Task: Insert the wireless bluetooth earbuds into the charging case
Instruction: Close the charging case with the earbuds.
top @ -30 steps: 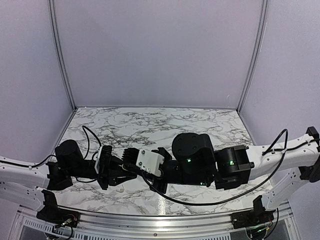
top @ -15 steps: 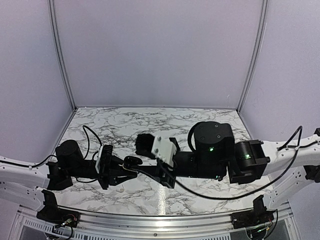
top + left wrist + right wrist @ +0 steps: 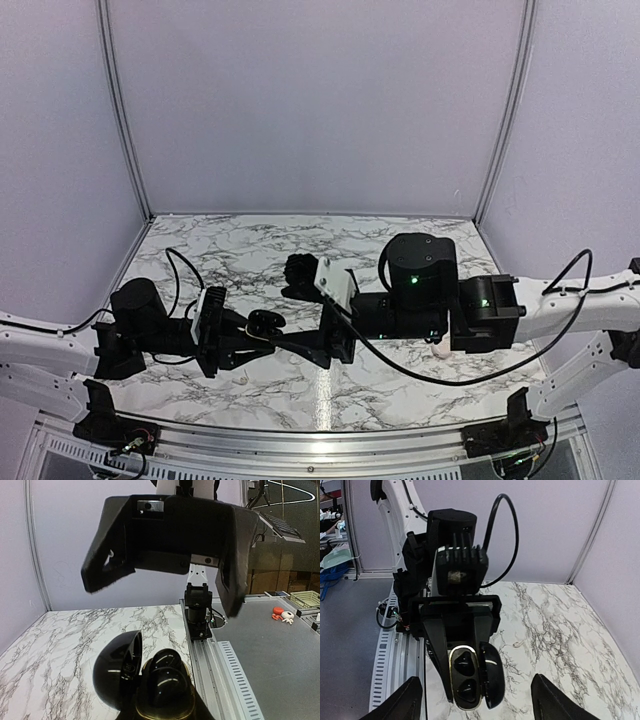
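Observation:
The charging case (image 3: 451, 656) here is black with a gold rim. It is held up above the marble with its lid (image 3: 492, 677) swung open. Two black earbuds (image 3: 463, 662) (image 3: 466, 690) sit in its wells, and the left wrist view shows them too (image 3: 167, 660) (image 3: 162, 687). My left gripper (image 3: 258, 330) is shut on the case body, its fingers (image 3: 432, 640) on either side. My right gripper (image 3: 477, 697) faces the case from a short way off. It is open wide with nothing between its fingers (image 3: 107, 565).
A small pale piece (image 3: 518, 643) lies on the marble table (image 3: 240, 255). Grey walls close in the back and sides. The aluminium rail (image 3: 235, 680) runs along the near edge, past the left arm's base.
My right gripper has opened and drawn back from the case, towards the right and far side. The left gripper has kept still with the case.

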